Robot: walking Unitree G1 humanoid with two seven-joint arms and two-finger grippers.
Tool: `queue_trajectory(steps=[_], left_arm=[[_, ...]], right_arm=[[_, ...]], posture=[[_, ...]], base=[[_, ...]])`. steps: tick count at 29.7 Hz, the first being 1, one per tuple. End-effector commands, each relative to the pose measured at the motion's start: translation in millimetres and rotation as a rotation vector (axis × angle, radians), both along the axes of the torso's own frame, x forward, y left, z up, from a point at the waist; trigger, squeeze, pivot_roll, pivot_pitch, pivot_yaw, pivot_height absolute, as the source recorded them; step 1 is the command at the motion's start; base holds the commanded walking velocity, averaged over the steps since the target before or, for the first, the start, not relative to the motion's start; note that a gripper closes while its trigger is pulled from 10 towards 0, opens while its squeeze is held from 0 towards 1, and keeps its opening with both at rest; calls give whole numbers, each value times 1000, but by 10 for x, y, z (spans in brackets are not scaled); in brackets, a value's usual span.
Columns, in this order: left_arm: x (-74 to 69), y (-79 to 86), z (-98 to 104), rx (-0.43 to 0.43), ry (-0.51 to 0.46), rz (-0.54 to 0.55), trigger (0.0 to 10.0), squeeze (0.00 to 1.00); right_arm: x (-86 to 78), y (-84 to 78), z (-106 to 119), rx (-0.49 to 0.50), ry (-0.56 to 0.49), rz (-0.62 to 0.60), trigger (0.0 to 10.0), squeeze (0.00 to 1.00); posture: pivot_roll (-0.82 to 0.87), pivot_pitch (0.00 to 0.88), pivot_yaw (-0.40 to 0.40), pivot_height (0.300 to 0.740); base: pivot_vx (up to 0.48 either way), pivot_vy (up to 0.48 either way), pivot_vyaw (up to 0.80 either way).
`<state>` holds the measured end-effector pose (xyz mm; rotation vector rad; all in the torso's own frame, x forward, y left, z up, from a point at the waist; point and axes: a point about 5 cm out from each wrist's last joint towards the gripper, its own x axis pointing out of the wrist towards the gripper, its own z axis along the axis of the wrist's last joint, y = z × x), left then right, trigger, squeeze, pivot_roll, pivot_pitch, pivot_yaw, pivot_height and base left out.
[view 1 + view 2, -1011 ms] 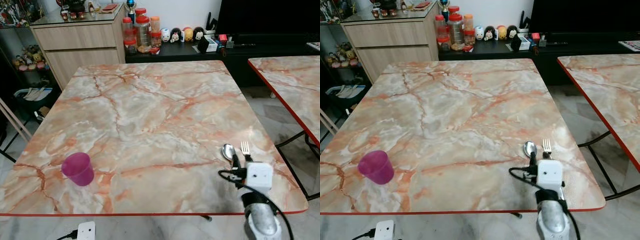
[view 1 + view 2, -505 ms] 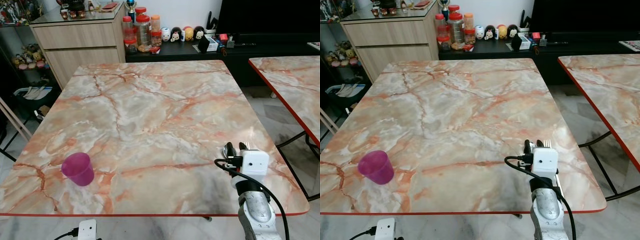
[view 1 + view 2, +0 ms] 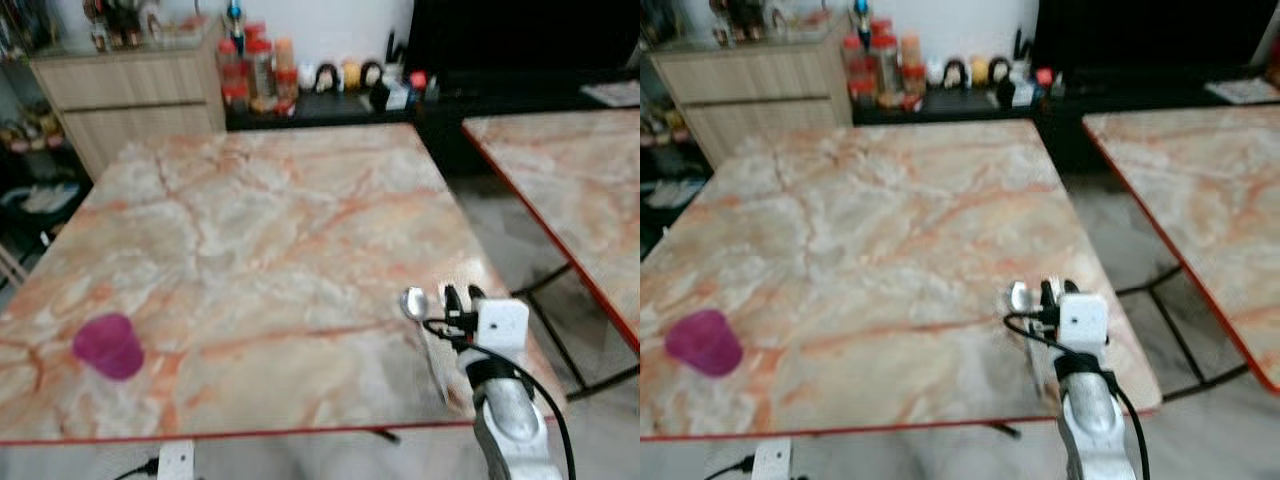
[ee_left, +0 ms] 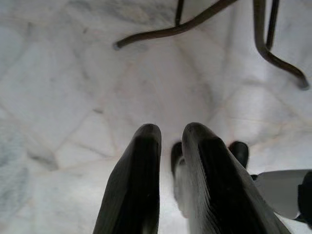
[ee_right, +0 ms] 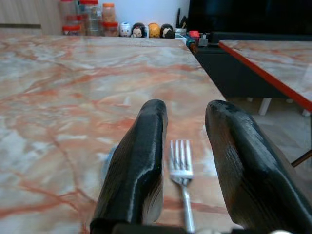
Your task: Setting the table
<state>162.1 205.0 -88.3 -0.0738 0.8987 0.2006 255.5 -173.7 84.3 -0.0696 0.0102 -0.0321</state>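
A pink cup (image 3: 107, 346) stands upright near the left front corner of the marble table (image 3: 270, 230), well apart from everything else on it. The left gripper (image 4: 170, 139) hangs below the table over the pale floor (image 4: 73, 97), its two black fingers (image 4: 139, 180) close together with a narrow gap between them and nothing held.

Toward the right front of the table lies a spoon (image 3: 414, 303), bowl pointing away from the robot. Just right of it the right gripper (image 5: 185, 122) hovers low over the tabletop, its fingers (image 5: 141, 161) spread apart and empty. A fork (image 5: 181, 161) lies flat on the table between them, tines pointing away; whether either finger touches it cannot be told.

Behind the table a wooden cabinet (image 3: 130, 85) stands at the left and a dark low shelf (image 3: 330, 105) carries jars (image 3: 255, 65) and small figurines (image 3: 345, 73). A second marble table (image 3: 570, 170) with a red edge stands at the right.
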Motion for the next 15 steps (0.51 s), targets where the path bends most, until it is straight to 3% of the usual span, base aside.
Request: queue_trajectory(steps=[1,11,12,13,14,15], left_arm=[[-24,62,0,15,8,12,10000,0],[-14,73,6,18,6,15,10000,0],[-11,80,8,19,5,18,10000,0],[-11,82,9,19,5,19,10000,0],[-10,88,11,20,4,21,10000,0],[-8,92,12,21,3,22,10000,0]], right_arm=[[16,73,20,17,-4,32,10000,0],[21,162,20,35,2,70,10000,0],[22,174,19,48,3,78,10000,639],[22,175,19,49,3,79,10000,639],[23,179,18,56,4,79,10000,1000],[24,179,19,61,4,79,10000,1000]], posture=[[-94,0,12,740],[-94,0,9,740],[-92,0,7,740],[-92,0,7,740],[-92,0,7,740],[-89,0,4,740]], base=[[0,0,0],[0,0,0],[0,0,0],[0,0,0],[0,0,0],[0,0,0]])
